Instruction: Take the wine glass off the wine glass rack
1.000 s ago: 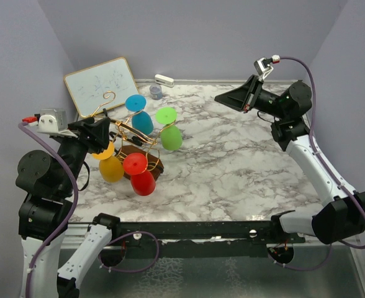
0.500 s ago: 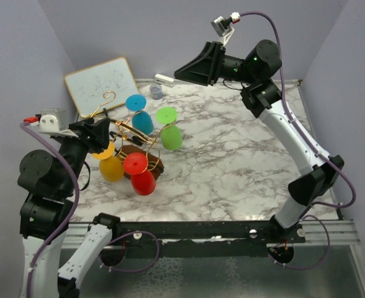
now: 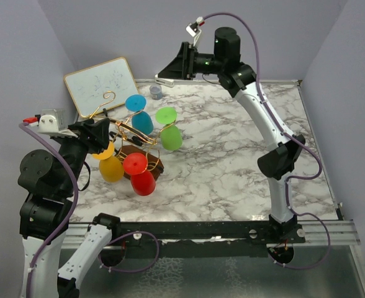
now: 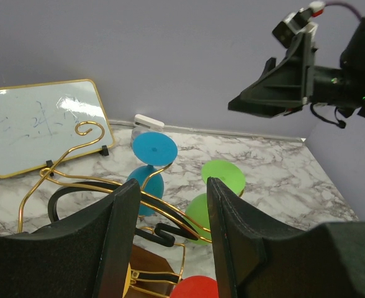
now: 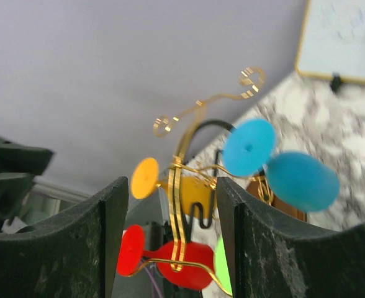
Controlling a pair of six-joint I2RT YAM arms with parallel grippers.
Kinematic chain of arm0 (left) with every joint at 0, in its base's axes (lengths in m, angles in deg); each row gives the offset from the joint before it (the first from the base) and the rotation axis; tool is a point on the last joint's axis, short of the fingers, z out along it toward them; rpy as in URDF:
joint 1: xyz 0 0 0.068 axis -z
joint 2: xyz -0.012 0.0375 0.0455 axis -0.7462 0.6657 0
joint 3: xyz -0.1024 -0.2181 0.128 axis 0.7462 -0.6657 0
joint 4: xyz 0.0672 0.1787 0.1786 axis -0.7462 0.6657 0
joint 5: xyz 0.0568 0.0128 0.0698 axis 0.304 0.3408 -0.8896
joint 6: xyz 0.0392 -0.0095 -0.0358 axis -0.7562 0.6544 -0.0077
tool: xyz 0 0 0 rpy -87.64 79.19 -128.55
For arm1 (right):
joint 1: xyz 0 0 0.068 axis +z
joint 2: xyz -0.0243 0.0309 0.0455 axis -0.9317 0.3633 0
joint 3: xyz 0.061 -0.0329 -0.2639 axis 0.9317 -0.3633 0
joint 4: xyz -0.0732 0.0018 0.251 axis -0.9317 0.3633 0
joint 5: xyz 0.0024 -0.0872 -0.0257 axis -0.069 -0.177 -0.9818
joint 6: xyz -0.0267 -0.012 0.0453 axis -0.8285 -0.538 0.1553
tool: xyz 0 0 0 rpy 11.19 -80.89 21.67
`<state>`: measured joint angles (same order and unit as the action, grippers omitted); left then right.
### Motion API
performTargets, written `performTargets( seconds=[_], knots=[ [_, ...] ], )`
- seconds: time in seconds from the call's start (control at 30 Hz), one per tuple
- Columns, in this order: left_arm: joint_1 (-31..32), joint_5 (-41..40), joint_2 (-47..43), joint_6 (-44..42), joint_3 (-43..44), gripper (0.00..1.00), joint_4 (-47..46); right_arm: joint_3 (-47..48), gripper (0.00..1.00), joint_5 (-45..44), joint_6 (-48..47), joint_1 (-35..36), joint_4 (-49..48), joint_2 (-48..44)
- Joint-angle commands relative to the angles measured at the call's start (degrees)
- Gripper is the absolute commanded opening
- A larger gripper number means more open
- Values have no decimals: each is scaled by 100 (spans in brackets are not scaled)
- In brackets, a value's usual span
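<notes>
The wine glass rack [image 3: 128, 126], gold wire on a brown wooden base [image 3: 150, 164], stands at the table's left. Several plastic wine glasses hang on it: blue [image 3: 139, 115], green [image 3: 169, 130], red [image 3: 140, 174], yellow [image 3: 110, 164]. My left gripper [image 3: 105, 134] sits against the rack's left side, open. In its wrist view the gripper [image 4: 170, 208] frames gold wire, with the blue glass [image 4: 149, 164] and green glass [image 4: 218, 189] beyond. My right gripper [image 3: 164, 71] hangs high at the back, open and empty. Its gripper [image 5: 170, 192] points at the rack [image 5: 184, 180] from afar.
A whiteboard [image 3: 102, 84] leans at the back left behind the rack. A small grey cup [image 3: 156, 91] and a white eraser [image 3: 164, 79] lie by the back wall. Purple walls close the left, back and right sides.
The right arm swung up from the back right and leftwards to the back middle, and its jaws went from shut to open. The left arm and the glasses have not moved.
</notes>
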<state>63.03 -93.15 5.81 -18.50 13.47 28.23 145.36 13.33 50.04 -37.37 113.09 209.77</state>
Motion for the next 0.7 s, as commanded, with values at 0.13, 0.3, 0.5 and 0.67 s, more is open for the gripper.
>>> performTargets(
  seconds=[0.13, 0.3, 0.5, 0.67],
  knots=[
    [43, -17, -91, 173, -138, 50, 25, -90, 57, -907, -668, 279, 372, -3],
    [44, 19, -110, 213, -247, 50, 39, -125, 56, -1240, -873, 476, 393, 112],
    [43, 41, -154, 252, -312, 50, 85, -183, 56, -1550, -1044, 547, 376, 244],
    [43, 31, -180, 257, -375, 50, 145, -243, 56, -1707, -1157, 630, 306, 389]
  ],
)
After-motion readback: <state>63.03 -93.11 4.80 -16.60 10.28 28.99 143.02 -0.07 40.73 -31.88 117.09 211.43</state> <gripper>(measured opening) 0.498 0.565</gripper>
